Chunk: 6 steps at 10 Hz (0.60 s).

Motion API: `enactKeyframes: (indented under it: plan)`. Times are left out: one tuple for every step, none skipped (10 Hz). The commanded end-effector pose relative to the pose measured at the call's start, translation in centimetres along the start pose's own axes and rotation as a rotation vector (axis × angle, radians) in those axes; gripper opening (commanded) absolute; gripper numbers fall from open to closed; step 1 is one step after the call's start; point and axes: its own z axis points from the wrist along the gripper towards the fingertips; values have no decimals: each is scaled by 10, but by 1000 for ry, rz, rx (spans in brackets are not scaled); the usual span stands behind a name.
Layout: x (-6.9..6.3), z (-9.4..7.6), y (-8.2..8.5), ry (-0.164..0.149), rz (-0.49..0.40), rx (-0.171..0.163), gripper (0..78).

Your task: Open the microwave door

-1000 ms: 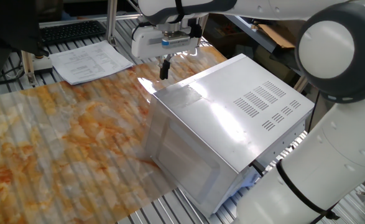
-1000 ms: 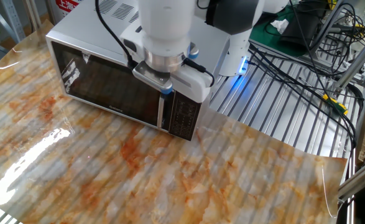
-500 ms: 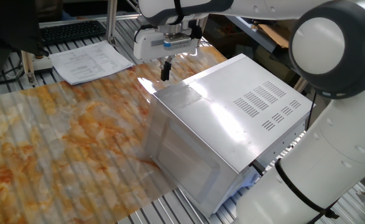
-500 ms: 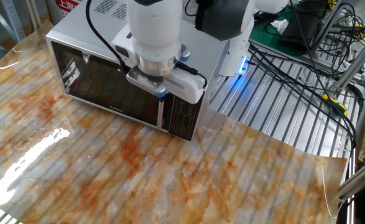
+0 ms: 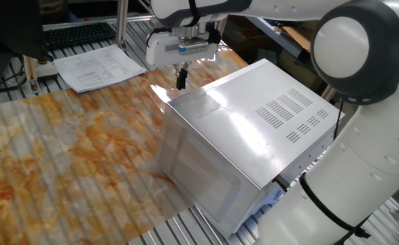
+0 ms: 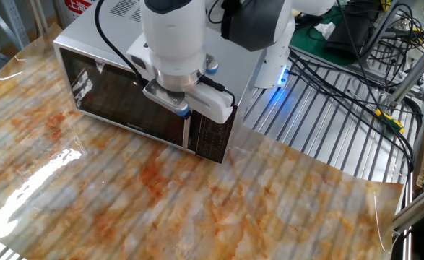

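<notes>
From my remote seat I see a glossy white arm (image 5: 362,156) with rounded shells and dark grey bands at its joints. Its tool (image 5: 181,80) has a flat white body bearing a small blue mark, ending in short black fingers (image 5: 181,77). A black cable (image 6: 118,58) loops along the wrist. Blue light glows at the arm's base (image 6: 282,74).

The claw (image 5: 181,83) has stayed almost still at the front of the microwave door (image 6: 128,100), which remains closed.
</notes>
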Motion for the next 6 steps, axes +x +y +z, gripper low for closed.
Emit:
enactKeyframes:
  plan:
    - [0,-1,0,-30,-10,6,0]
    - [0,-1,0,-35,12,17,0]
    - [0,-1,0,-26,23,15,0]
    - [0,-1,0,-23,36,17,0]
    - [0,-1,0,-13,72,28,0]
    - [0,-1,0,1,78,34,0]
